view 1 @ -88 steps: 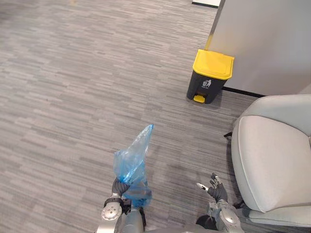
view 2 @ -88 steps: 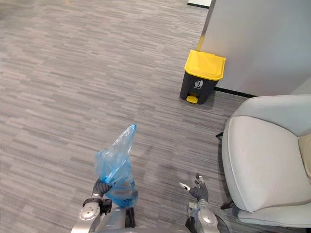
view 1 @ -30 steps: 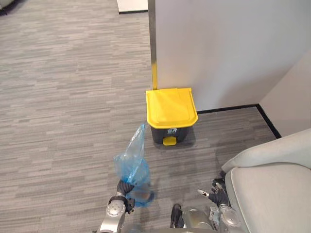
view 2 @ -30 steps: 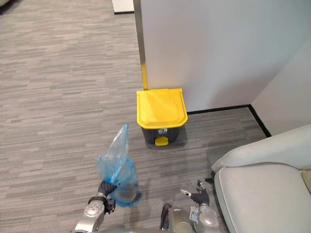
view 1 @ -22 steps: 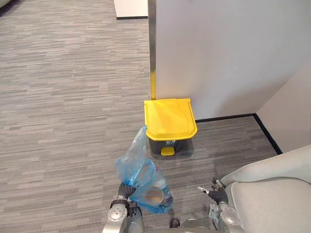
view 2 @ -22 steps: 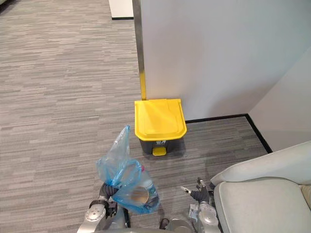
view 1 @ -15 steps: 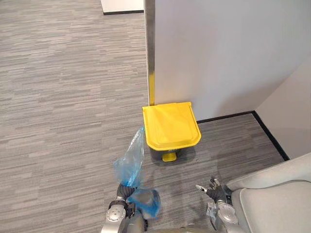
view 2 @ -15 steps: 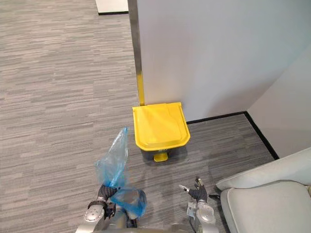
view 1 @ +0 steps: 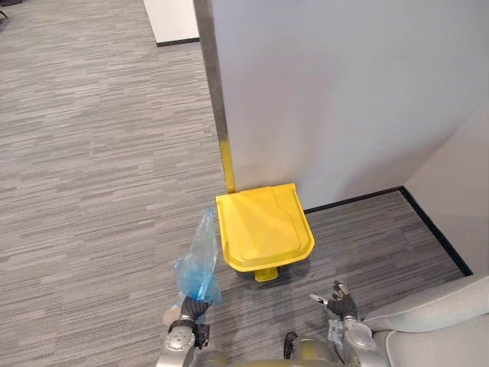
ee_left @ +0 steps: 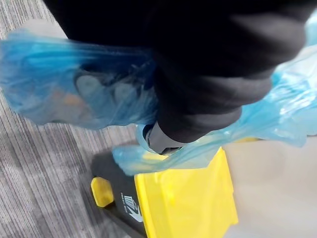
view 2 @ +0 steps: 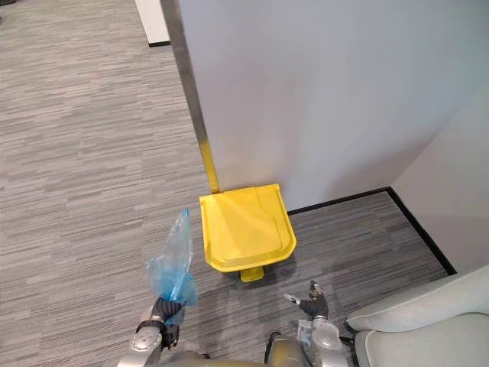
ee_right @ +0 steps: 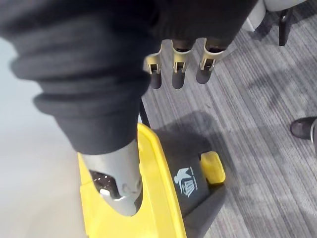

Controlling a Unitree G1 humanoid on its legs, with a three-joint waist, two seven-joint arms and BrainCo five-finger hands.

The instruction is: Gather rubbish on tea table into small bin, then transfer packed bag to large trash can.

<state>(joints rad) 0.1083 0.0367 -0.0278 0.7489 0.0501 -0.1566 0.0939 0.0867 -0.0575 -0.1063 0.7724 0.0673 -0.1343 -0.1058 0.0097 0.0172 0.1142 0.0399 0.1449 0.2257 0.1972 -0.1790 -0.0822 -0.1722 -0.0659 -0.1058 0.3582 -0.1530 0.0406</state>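
Left hand [view 1: 189, 310], low at the near edge of the scene, is curled tight round the gathered neck of a translucent blue plastic rubbish bag [view 1: 199, 264]. The bag's loose top stands up above the fist. In the left wrist view its bulging body [ee_left: 64, 94] shows beside the dark ribbed cover, with dim shapes of rubbish inside. The bag hangs in the air over the grey striped carpet floor [view 1: 92, 153], just to the left of the bin and not in it.

Right hand [view 1: 336, 301] is held low on the other side, empty. Its fingers [ee_right: 176, 74] are straight and relaxed, with the thumb [ee_right: 119, 193] set apart. Beside it, at the near right corner, lies the edge of a pale grey upholstered armchair [view 1: 439, 336].

Just beyond both hands stands the dark grey pedal bin with a yellow lid [view 1: 263, 228]. Its lid is down and a small yellow foot pedal [view 1: 265, 274] faces the robot. The bin sits against a plain white wall [view 1: 344, 92], at the foot of a vertical metal corner strip [view 1: 212, 92] whose lowest part is yellow.
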